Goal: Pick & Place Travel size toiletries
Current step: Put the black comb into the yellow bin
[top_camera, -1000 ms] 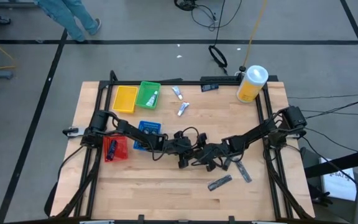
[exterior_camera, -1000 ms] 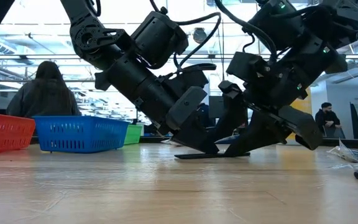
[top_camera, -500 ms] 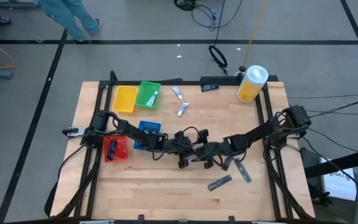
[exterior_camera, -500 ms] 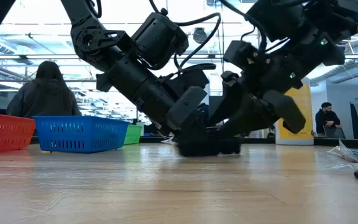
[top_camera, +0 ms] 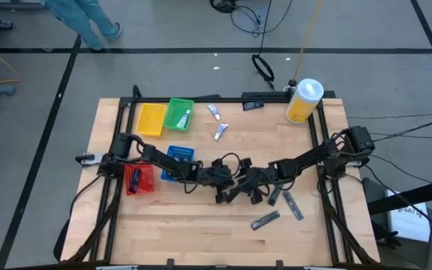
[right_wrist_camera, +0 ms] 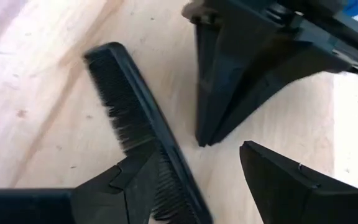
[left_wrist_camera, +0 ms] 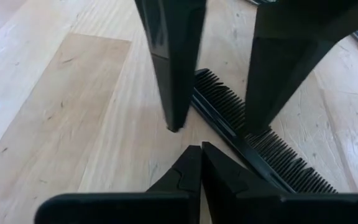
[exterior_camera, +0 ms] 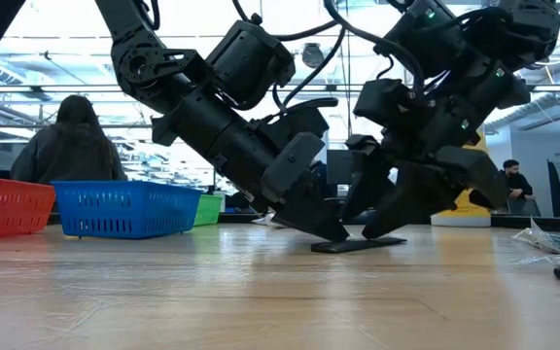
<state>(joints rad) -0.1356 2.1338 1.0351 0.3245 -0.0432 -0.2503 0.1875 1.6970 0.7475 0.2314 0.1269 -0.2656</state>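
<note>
Pale wooden tabletop (top_camera: 201,225) under an open workroom; a seated person (exterior_camera: 66,146) showed far behind the left side in the low view.

Left gripper (left_wrist_camera: 194,167) stood at mid-table with its two dark fingers pressed together, tips down on the wood, holding nothing. Its closed tips pointed at a flat black plastic comb (left_wrist_camera: 253,134) lying just beyond them.

Right gripper (right_wrist_camera: 185,180) faced the left one at close range, jaws spread wide. The comb lay flat on the table, running under the right gripper; one finger (right_wrist_camera: 123,186) sat over its toothed edge, the other finger (right_wrist_camera: 291,186) stood apart on bare wood. Whether the finger touched the comb could not be told.

Farther out:
- three dark grey oblong pieces (top_camera: 285,204) just right of the grippers, toward the near edge.
- two small white tubes (top_camera: 216,120) at far centre.
- green tray (top_camera: 178,114) holding another tube, yellow tray (top_camera: 150,118) beside it at far left.
- blue basket (top_camera: 178,155) and red basket (top_camera: 139,180) along the left arm.
- yellow container with white lid (top_camera: 304,100) at the far right corner.
</note>
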